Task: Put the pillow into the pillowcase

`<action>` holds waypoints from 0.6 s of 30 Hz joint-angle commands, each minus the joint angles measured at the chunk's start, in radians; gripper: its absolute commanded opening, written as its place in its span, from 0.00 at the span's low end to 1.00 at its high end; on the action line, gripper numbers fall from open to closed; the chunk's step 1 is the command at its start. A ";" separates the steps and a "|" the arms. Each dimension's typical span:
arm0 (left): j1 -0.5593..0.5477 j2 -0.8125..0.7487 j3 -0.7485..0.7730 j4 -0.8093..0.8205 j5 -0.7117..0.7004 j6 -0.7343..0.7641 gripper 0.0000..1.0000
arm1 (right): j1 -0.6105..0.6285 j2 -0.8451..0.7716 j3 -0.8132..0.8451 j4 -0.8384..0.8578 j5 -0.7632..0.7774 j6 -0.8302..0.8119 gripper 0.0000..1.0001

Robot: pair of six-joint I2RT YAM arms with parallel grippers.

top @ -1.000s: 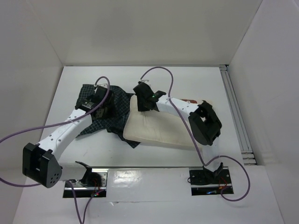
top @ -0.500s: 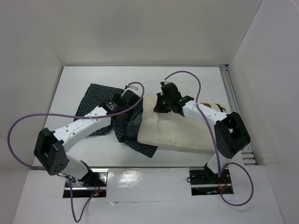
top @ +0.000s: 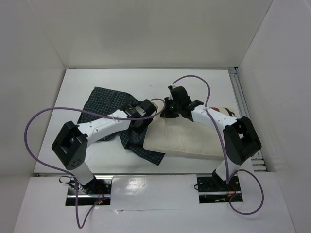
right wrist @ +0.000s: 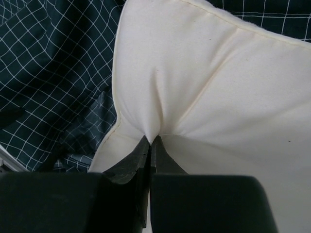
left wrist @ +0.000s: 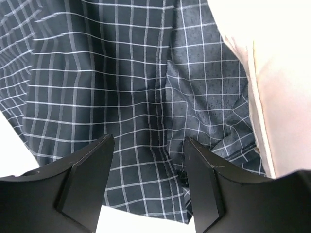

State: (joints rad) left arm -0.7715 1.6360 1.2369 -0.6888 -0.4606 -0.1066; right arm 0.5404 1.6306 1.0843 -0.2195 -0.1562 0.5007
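Note:
The cream-white pillow [top: 187,141] lies across the middle of the table, its left end on the pillowcase [top: 104,104], a dark navy cloth with a white grid. My right gripper [top: 166,113] is at the pillow's upper left corner. In the right wrist view, that gripper [right wrist: 151,140] is shut on a pinch of the pillow [right wrist: 218,73], and the pillowcase [right wrist: 48,73] lies behind. My left gripper [top: 146,117] hovers beside it, open. In the left wrist view, the left gripper [left wrist: 148,141] holds nothing over the pillowcase [left wrist: 97,87], and the pillow's edge [left wrist: 286,73] shows at right.
White walls close in the table on three sides. A metal rail [top: 245,116] runs along the right edge. Purple cables [top: 39,121] loop over both arms. The arm mounts [top: 214,187] sit at the near edge.
The pillow and pillowcase have shifted right with the right gripper's pull. My left gripper has moved right across the pillowcase to the pillow's left end, and its jaws have opened wider.

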 commanded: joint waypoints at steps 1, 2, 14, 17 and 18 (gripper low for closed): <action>-0.009 0.034 -0.011 0.005 0.001 0.030 0.72 | -0.029 -0.052 -0.011 0.043 -0.023 -0.001 0.00; -0.009 0.044 -0.011 0.005 -0.010 0.030 0.72 | -0.030 -0.052 -0.011 0.043 -0.023 -0.001 0.00; -0.009 0.122 -0.033 -0.064 -0.089 -0.028 0.68 | -0.057 -0.052 0.008 0.043 -0.042 -0.010 0.00; -0.009 0.160 -0.033 -0.074 -0.114 -0.041 0.65 | -0.057 -0.052 0.017 0.043 -0.042 -0.010 0.00; -0.009 0.160 -0.033 -0.074 -0.125 -0.041 0.63 | -0.057 -0.052 0.017 0.043 -0.042 -0.010 0.00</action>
State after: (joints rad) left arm -0.7761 1.7622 1.2125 -0.7341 -0.5388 -0.1307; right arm 0.4992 1.6306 1.0813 -0.2176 -0.1982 0.5003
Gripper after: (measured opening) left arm 0.639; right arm 0.016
